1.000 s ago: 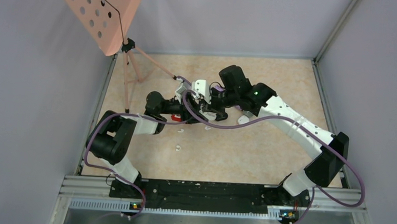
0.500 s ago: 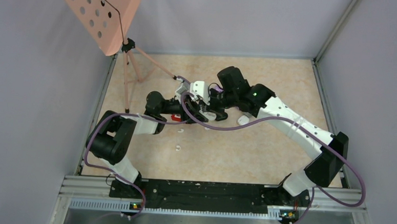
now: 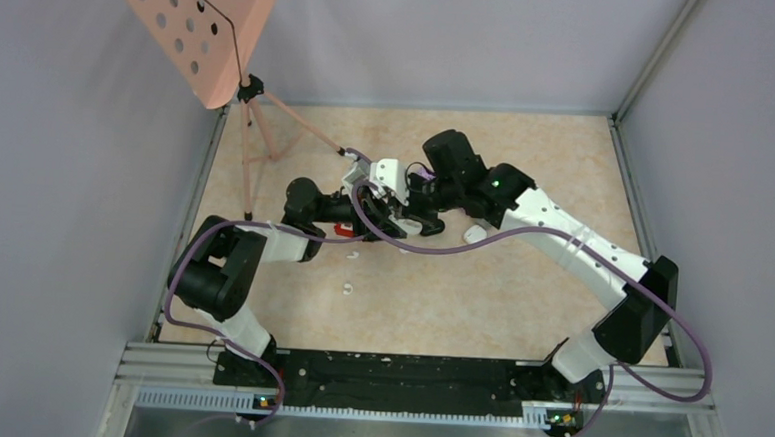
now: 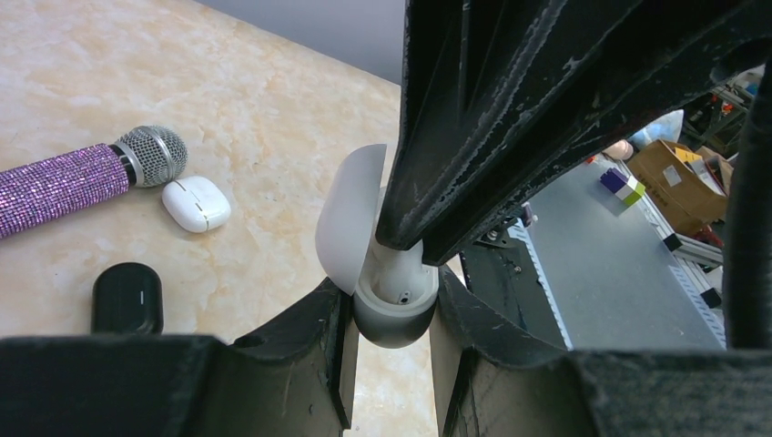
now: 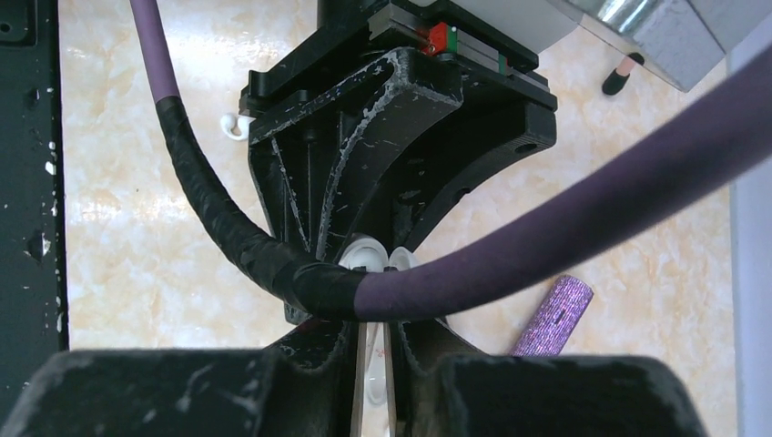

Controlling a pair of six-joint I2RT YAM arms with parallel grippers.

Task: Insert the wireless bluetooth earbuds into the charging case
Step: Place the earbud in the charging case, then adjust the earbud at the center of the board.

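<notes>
In the left wrist view my left gripper (image 4: 391,314) is shut on the white charging case (image 4: 397,320), held off the table with its lid (image 4: 350,214) swung open to the left. My right gripper (image 4: 411,244) comes down from above, shut on a white earbud (image 4: 401,267) whose lower end sits inside the case's well. The right wrist view shows that earbud (image 5: 374,387) in the narrow gap of my right gripper (image 5: 373,364), with the case (image 5: 364,251) just beyond a purple cable. From the top, both grippers (image 3: 389,204) (image 3: 407,210) meet mid-table.
A purple glitter microphone (image 4: 64,187), a closed white case (image 4: 197,203) and a black case (image 4: 127,298) lie on the table. Two loose white earbuds (image 3: 353,254) (image 3: 346,289) lie nearer the bases. A pink music stand (image 3: 198,28) stands at the back left.
My right arm has edged slightly to the left over the case. The left arm and the case have stayed put.
</notes>
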